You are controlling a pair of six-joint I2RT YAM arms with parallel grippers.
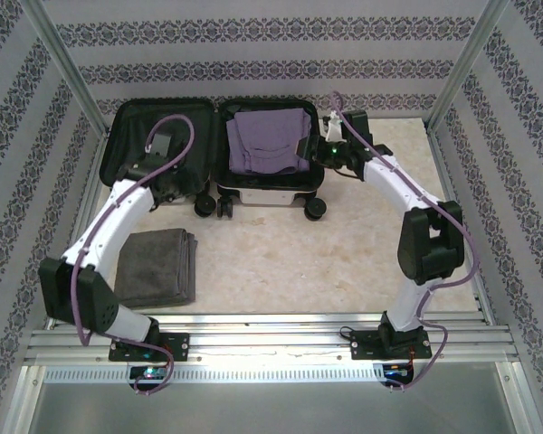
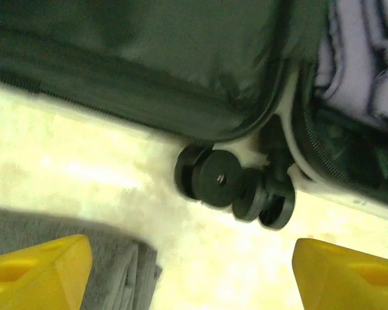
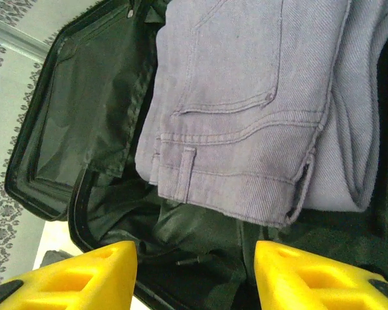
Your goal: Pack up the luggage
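Note:
The luggage (image 1: pixel 270 194) lies open at the back of the table, a white shell with black lining. Folded lavender jeans (image 1: pixel 270 140) lie in its right half; the left half (image 1: pixel 140 122) holds nothing that I can see. My left gripper (image 1: pixel 167 183) hangs over the left half's near edge. In the left wrist view it (image 2: pixel 191 274) is open above bare table, with the black caster wheels (image 2: pixel 233 187) just ahead. My right gripper (image 1: pixel 328 149) sits at the case's right rim. It (image 3: pixel 195 274) stands open over the black lining (image 3: pixel 200 232) just short of the jeans (image 3: pixel 258 97), gripping nothing.
A folded grey towel (image 1: pixel 158 267) lies on the table at the front left, and its corner (image 2: pixel 116 271) shows beside my left finger. Patterned walls and metal frame posts close the table in on three sides.

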